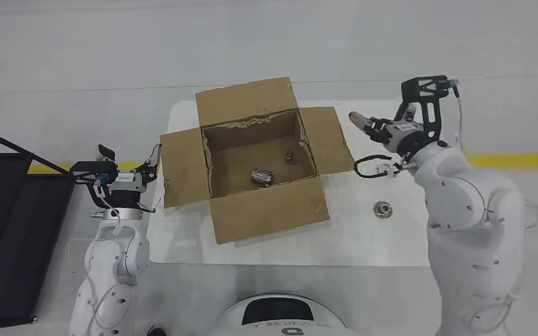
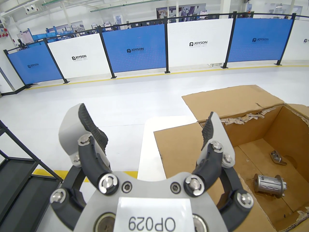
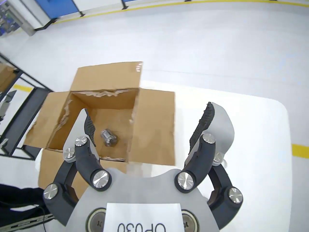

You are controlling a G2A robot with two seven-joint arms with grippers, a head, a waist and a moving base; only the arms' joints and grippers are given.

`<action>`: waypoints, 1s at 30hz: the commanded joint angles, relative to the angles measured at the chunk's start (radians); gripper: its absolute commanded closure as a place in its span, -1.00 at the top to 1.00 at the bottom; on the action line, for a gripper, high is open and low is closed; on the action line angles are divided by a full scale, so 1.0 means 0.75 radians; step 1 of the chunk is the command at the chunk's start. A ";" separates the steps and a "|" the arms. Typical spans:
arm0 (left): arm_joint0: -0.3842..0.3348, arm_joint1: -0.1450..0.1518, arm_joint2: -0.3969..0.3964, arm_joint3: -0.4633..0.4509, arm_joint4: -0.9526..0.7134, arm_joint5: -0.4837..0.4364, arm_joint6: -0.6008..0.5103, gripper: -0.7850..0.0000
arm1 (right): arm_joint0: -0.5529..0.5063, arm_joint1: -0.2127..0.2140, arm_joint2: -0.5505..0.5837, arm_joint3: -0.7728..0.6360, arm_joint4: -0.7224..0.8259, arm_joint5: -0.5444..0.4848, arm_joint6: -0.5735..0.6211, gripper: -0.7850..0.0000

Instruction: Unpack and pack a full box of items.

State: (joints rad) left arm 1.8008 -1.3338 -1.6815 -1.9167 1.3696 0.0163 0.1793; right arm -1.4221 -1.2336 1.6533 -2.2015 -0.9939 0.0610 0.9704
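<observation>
An open cardboard box [image 1: 220,109] stands mid-table with its flaps spread flat. Inside lie a ribbed metal cylinder [image 1: 262,176] and a small metal bracket [image 1: 291,155]; the left wrist view shows the cylinder [image 2: 268,184] and bracket [image 2: 277,158] on the box floor. A small round metal part [image 1: 382,207] sits on the white table [image 1: 361,244] right of the box. My left gripper [image 2: 147,124] hangs open and empty just off the box's left flap [image 1: 154,181]. Beside the right flap, my right gripper [image 1: 368,144] is open and empty too, with the cylinder [image 3: 108,137] showing past its fingers.
A black rack [image 1: 25,227] stands on the floor left of the table. A yellow line [image 1: 504,160] runs across the floor behind the table. Blue and white fence panels [image 2: 135,49] close off the room farther back.
</observation>
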 commanded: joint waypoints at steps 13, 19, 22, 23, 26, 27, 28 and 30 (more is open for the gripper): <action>0.000 0.000 0.000 0.000 0.000 0.000 0.000 1.00 | -0.060 0.007 0.024 0.037 -0.147 -0.014 -0.036 1.00; 0.000 0.000 0.000 0.000 0.000 0.000 0.000 1.00 | -0.056 0.031 0.145 0.296 -0.196 -0.076 0.223 1.00; 0.000 0.000 0.000 0.000 0.000 0.000 0.000 1.00 | -0.003 0.041 0.096 0.446 -0.345 -0.097 0.315 0.76; 0.000 0.000 0.000 0.000 0.000 0.000 0.000 1.00 | 0.019 0.042 0.079 0.494 -0.372 -0.094 0.334 0.63; 0.000 0.000 0.000 0.000 0.000 0.000 0.000 1.00 | 0.083 0.043 0.031 0.603 -0.391 -0.103 0.353 0.12; 0.000 0.000 0.000 0.000 0.000 0.000 0.000 1.00 | 0.104 0.042 0.023 0.642 -0.386 -0.099 0.347 0.12; 0.000 0.000 0.000 0.000 0.000 0.000 0.000 1.00 | 0.127 0.042 0.013 0.690 -0.388 -0.088 0.344 -0.01; 0.000 0.000 0.000 0.000 0.000 0.000 0.000 1.00 | 0.181 0.039 -0.013 0.782 -0.394 -0.064 0.329 -0.04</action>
State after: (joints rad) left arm 1.8008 -1.3338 -1.6815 -1.9167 1.3696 0.0163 0.1793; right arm -1.3105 -1.2029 1.6542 -1.6599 -1.2893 0.0021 1.2228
